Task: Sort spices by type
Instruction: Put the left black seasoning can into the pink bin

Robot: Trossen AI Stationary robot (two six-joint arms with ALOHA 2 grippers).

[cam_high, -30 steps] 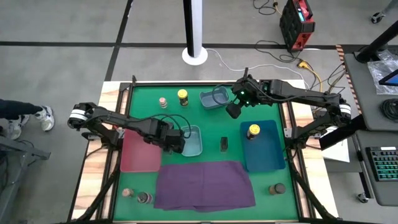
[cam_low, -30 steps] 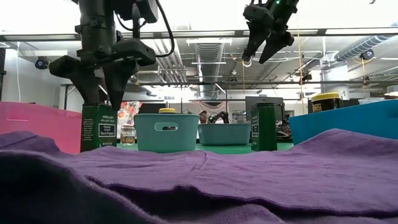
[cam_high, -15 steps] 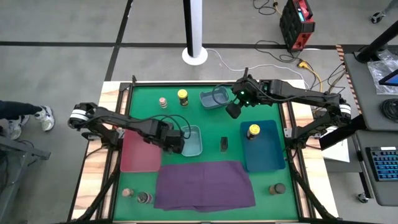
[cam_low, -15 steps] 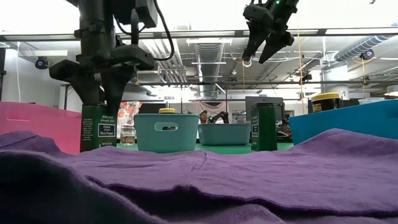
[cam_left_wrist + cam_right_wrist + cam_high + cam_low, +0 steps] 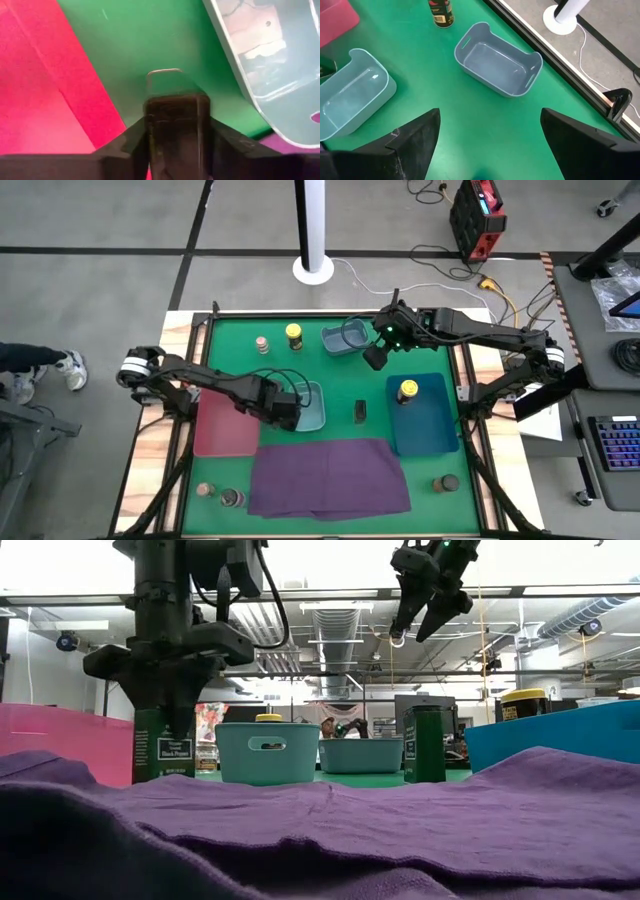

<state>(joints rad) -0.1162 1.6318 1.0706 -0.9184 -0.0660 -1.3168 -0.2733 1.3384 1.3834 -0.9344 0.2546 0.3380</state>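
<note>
A dark green rectangular spice tin stands upright on the green mat, between the red tray and a light blue bin. My left gripper has come straight down over it and is shut on it; in the high view the gripper hides the tin. My right gripper hangs open and high beside the far light blue bin, holding nothing. A second tin stands mid-table. Yellow-lidded jars stand at the far side and in the blue tray. My left gripper pinches the tin's upper part between its two fingers, one on each of two opposite sides. The fingers come from above, pointing down. The tin stands upright with its base on the green mat.
A purple cloth covers the near middle. A pinkish-topped jar stands at the far left. Two jars sit at the near left corner, and a dark-topped jar at the near right. The blue tray lies on the right.
My left gripper has sunk a little over the green tin, and its fingers have drawn together from well apart until they stand against the tin's sides. The tin has stayed in place. My right gripper has kept still.
</note>
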